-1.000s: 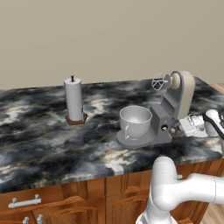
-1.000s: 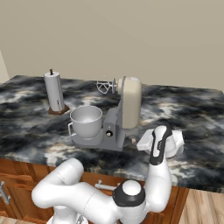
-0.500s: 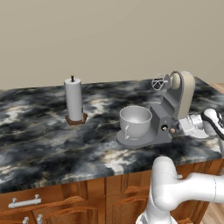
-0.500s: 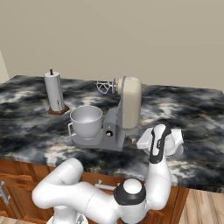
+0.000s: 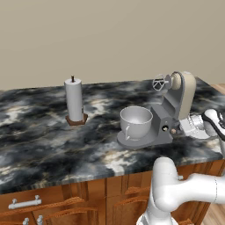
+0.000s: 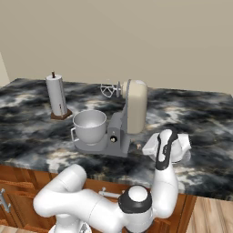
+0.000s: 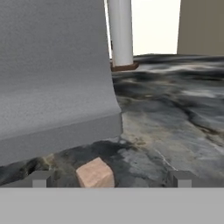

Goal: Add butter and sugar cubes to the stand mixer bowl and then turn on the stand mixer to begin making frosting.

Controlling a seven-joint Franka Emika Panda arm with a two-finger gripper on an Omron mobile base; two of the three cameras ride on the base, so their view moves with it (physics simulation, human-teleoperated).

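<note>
The marble counter (image 5: pixel 44 136) spans the middle of both base views. The stand mixer (image 5: pixel 176 105) stands right of centre in the left base view, its grey body cut off at the upper left of my hand view. The stand mixer bowl (image 5: pixel 135 121) sits on its base. The paper-towel roll (image 5: pixel 74 99) stands left of centre. My gripper (image 7: pixel 109 177) is spread wide, tips low in the hand view, and the sugar cube (image 7: pixel 95 173) lies between them, its lower edge hidden.
</note>
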